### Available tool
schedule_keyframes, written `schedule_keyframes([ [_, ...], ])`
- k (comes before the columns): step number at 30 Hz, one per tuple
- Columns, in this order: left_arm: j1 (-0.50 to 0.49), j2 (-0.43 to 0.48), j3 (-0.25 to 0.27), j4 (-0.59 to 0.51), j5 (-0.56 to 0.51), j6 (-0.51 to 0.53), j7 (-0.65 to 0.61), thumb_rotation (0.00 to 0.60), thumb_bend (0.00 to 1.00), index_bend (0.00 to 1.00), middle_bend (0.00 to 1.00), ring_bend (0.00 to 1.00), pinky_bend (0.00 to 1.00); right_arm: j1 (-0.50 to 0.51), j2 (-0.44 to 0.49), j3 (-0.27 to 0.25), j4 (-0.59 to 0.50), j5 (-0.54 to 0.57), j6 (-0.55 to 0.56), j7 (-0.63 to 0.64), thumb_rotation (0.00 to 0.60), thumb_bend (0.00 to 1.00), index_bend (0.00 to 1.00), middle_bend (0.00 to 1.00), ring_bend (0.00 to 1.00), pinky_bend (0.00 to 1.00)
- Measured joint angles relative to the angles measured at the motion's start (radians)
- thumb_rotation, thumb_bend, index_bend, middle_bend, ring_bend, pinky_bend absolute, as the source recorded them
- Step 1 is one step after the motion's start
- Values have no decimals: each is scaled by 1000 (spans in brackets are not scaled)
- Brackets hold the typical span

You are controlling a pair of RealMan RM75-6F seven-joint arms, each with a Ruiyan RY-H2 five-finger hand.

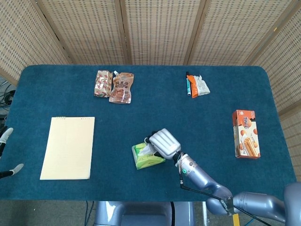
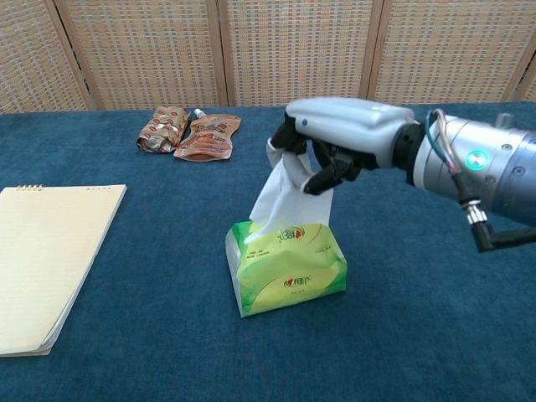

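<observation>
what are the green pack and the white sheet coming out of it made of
Green pack: looks like soft glossy plastic film, since it shines and creases at the corners. White sheet: seemingly thin matte tissue paper, crumpling limply where the right hand pinches it.

A desk [image 1: 197,122] covered in dark blue cloth fills the scene, its far corners rounded. Behind it stands a folding screen [image 1: 160,28] of woven beige panels set in brown wooden frames. Grey floor [image 1: 47,212] shows along the near edge, with a yellow stripe [image 1: 234,209] crossing it. The light is even and soft.
</observation>
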Motion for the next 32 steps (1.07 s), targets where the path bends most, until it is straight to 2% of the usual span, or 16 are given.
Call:
schedule_keyframes([
  [5, -1, 5, 1, 4, 0, -3, -16, 600, 8, 0, 0, 0, 0, -18, 16, 78, -25, -40, 113, 133, 600, 827, 659, 628, 523, 610],
  [9, -1, 10, -1, 7, -2, -4, -35, 600, 8, 0, 0, 0, 0, -17, 20, 172, -24, 11, 144, 185, 600, 827, 659, 628, 523, 611],
  [15, -13, 15, -7, 6, -22, -30, -43, 600, 8, 0, 0, 0, 0, 12, 18, 292, 16, 248, 124, 226, 600, 827, 659, 628, 523, 612],
  [22, -35, 16, -17, 1, -58, -75, -34, 600, 9, 0, 0, 0, 0, 85, -15, 397, 181, 638, 53, 245, 600, 852, 659, 628, 523, 612],
  [26, -44, 17, -21, -5, -70, -91, -24, 600, 10, 0, 0, 0, 0, 129, -63, 425, 320, 792, -16, 267, 600, 852, 659, 628, 522, 612],
  [32, -52, 18, -26, -16, -91, -104, -12, 600, 10, 0, 0, 0, 0, 170, -135, 427, 467, 871, -121, 323, 600, 852, 659, 628, 523, 612],
])
